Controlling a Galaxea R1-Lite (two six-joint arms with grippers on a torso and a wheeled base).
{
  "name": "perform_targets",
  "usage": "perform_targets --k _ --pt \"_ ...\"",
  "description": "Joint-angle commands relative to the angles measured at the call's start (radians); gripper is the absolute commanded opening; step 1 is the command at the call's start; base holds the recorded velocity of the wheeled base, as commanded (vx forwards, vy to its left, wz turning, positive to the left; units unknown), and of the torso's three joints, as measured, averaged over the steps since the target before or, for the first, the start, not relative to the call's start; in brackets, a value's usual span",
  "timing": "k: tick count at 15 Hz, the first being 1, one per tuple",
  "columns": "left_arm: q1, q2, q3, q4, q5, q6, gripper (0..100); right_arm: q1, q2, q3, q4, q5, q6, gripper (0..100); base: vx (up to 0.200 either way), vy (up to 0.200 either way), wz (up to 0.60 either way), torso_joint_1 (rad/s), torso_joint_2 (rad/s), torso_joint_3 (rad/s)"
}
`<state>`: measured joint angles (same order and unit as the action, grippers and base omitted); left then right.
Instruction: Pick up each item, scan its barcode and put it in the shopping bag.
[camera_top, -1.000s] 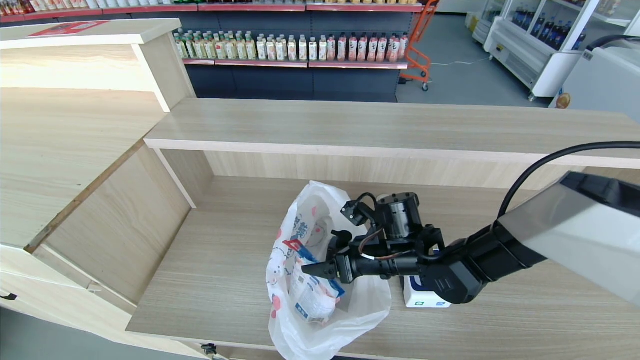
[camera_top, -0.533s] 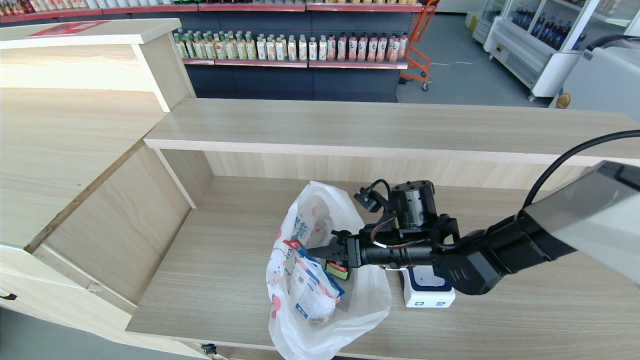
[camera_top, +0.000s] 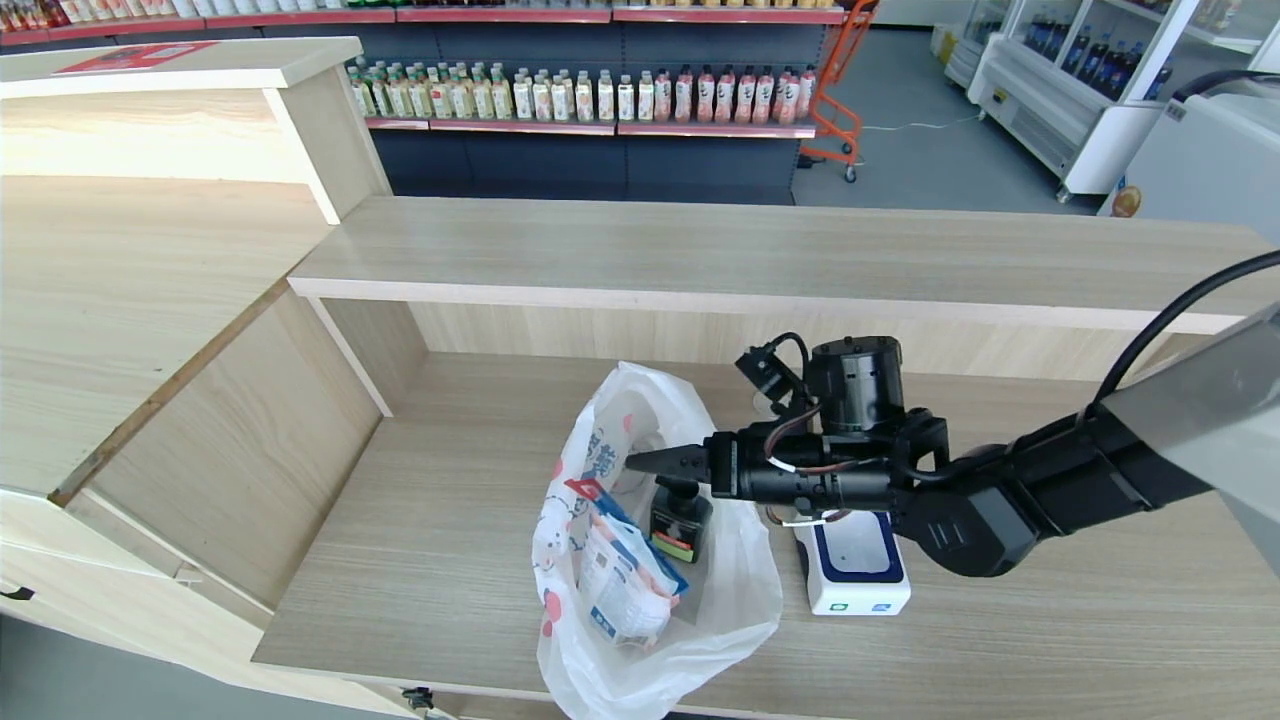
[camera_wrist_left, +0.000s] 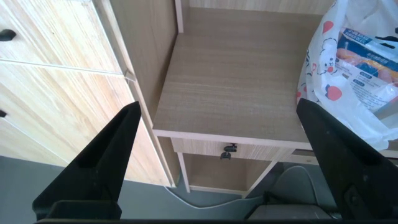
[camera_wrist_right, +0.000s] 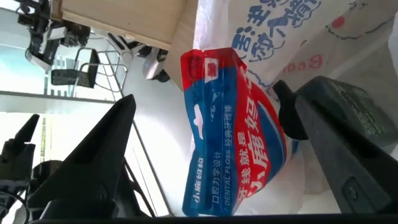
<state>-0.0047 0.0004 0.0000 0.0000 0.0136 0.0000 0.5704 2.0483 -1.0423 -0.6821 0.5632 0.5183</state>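
My right gripper hovers just above the mouth of the shopping bag, fingers spread wide, holding nothing. The dark bottle stands inside the bag; bare counter lies to the bag's left.

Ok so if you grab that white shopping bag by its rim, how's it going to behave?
Probably floppy: the shopping bag is thin, wrinkled film sagging open on the counter. It would likely bunch up rather than lift evenly. The dark bottle and packet inside may slide together or tip.
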Motion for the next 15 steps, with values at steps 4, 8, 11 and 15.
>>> perform_targets --k 4,8,11,15 --pt "0.0 0.0 0.0 0.0 0.0 -0.002 100 -0.037 -0.048 0.002 -0.008 0.007 0.052 100 0.0 0.0 0.0 0.0 0.0 0.0" --pt "0.0 0.0 0.0 0.0 0.0 0.0 100 -0.129 -0.112 0.019 -0.002 0.007 0.052 100 0.0 0.0 0.0 0.0 0.0 0.0" --pt "0.0 0.0 0.0 0.0 0.0 0.0 100 -0.161 -0.284 0.084 -0.004 0.0 0.014 100 0.0 0.0 0.0 0.0 0.0 0.0" --pt "0.0 0.0 0.0 0.0 0.0 -0.002 100 -0.336 -0.744 0.495 0.003 -0.006 -0.23 100 0.0 0.0 0.0 0.0 0.0 0.0"
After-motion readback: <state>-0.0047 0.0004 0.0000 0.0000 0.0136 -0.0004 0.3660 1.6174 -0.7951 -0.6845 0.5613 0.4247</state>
